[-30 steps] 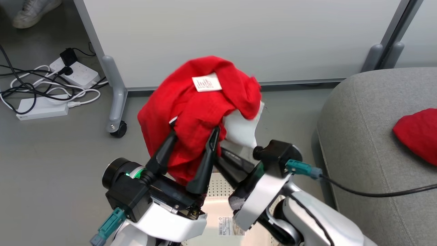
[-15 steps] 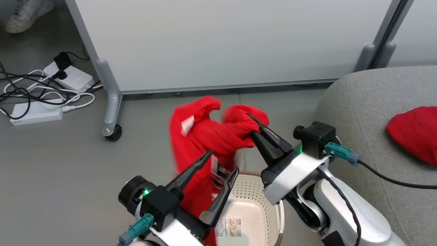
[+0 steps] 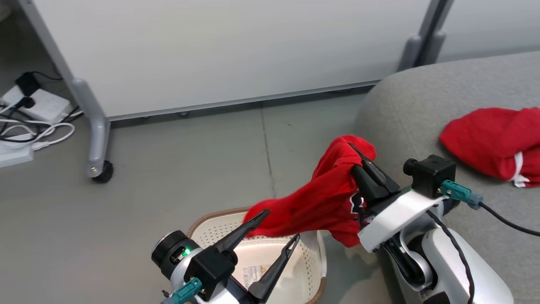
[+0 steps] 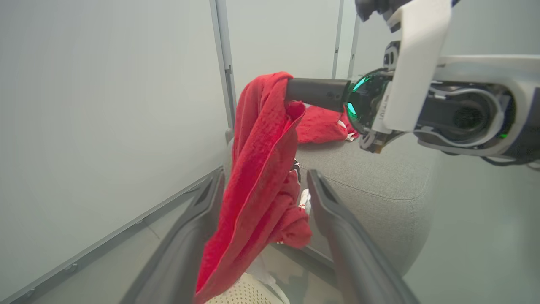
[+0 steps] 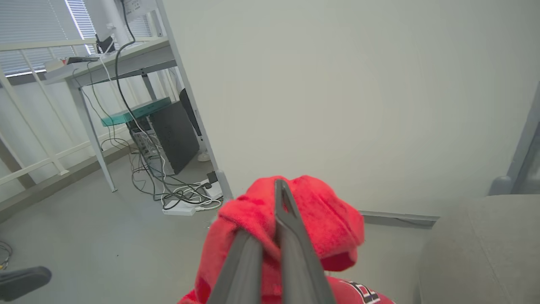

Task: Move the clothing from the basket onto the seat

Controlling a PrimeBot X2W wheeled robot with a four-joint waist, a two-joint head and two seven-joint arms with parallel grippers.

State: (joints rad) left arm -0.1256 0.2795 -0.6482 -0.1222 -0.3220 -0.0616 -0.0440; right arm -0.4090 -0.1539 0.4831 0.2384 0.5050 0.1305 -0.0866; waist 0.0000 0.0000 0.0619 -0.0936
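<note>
Head view: you see the right gripper (image 3: pixel 357 153) up between the basket (image 3: pixel 211 223) and the seat (image 3: pixel 405 93); its jaws are pinched tight on a bunched fold of a red garment (image 3: pixel 320 198); the cloth drapes from that grip down and to the left, and its low end hangs over the basket's far rim, close to one left fingertip; its top end sits just beside the seat's rounded end. The left gripper (image 3: pixel 282 224) sits low over the basket, jaws spread wide, gripping nothing; a sticker (image 3: pixel 253 271) shows on the basket's inner bottom. A second red garment (image 3: pixel 485 135) with white trim lies on the seat, well apart from the held one. Behind stands a pale partition panel (image 3: pixel 211 50) on a castor (image 3: pixel 102 172); power strips (image 3: pixel 42 105) and cables lie on the grey floor (image 3: pixel 168 169) at far left.

Left wrist view: the held cloth hangs between the two spread fingers; you cannot tell whether it touches them; the right gripper holds its top end, with the seat and second garment beyond.

Right wrist view: the two fingers lie nearly together, red cloth bulging round them; dark lettering shows on the garment at the bottom edge.
</note>
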